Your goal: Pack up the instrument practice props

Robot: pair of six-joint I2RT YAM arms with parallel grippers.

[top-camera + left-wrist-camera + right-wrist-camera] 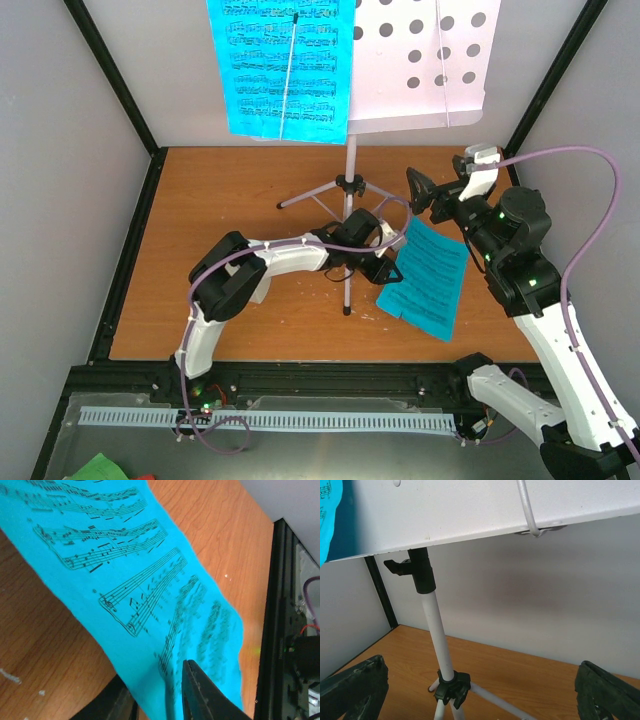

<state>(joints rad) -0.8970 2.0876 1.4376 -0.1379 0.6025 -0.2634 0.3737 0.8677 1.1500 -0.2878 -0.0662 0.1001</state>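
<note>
The pale lilac music stand [350, 165] stands at the back of the table on its tripod. One cyan sheet-music page [285, 70] rests on its perforated tray [420, 60]. A second cyan page [428, 280] lies tilted on the table right of the stand. My left gripper [385, 265] is at that page's left edge. In the left wrist view the page [125, 580] passes between my left gripper's [157, 690] fingers, which stand slightly apart. My right gripper [438, 190] is wide open and empty, facing the stand's pole [432, 625] from below the tray [485, 510].
Black frame rails [125, 260] and grey walls close in the wooden table on three sides. A white slotted cable duct [270, 420] runs along the near edge. Something green [100, 468] lies at the bottom left. A purple cable [585, 230] loops over the right arm.
</note>
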